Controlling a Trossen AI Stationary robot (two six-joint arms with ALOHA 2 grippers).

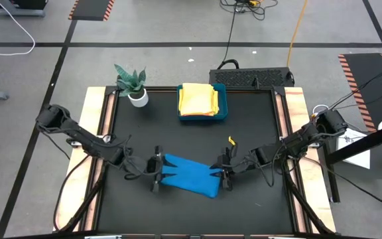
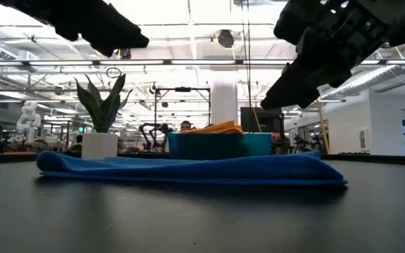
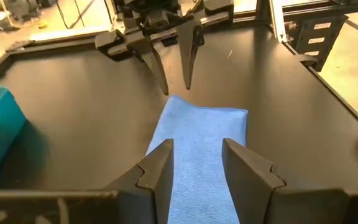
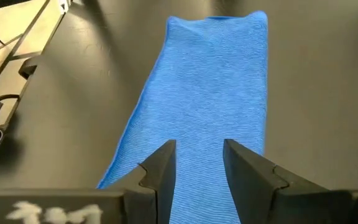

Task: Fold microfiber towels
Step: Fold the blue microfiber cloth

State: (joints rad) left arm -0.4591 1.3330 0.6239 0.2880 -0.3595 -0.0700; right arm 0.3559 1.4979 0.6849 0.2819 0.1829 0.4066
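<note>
Towel (image 1: 190, 175) folding is partway done, I judge: from above, a blue cloth lies as a long strip on the black counter (image 1: 191, 136), with the left gripper (image 1: 156, 174) over one short end and the right gripper (image 1: 225, 174) over the other. Beyond both, a teal tray (image 1: 203, 114) holds folded yellow and orange towels (image 1: 198, 99), with a potted plant (image 1: 133, 85) beside it.

At counter level, the strip (image 2: 188, 169) rests flat and layered, both arms above it; the grippers' tips are in view here.

From the left wrist, that gripper's fingers (image 3: 157, 177) stand apart, empty, straddling the cloth's end; the right gripper opposite is likewise spread.

From the right wrist, its fingers (image 4: 160, 171) gape over the strip (image 4: 210, 93), holding nothing.

Next likely comes pinching one end and carrying it across. Whether any tip touches cloth is unclear.
</note>
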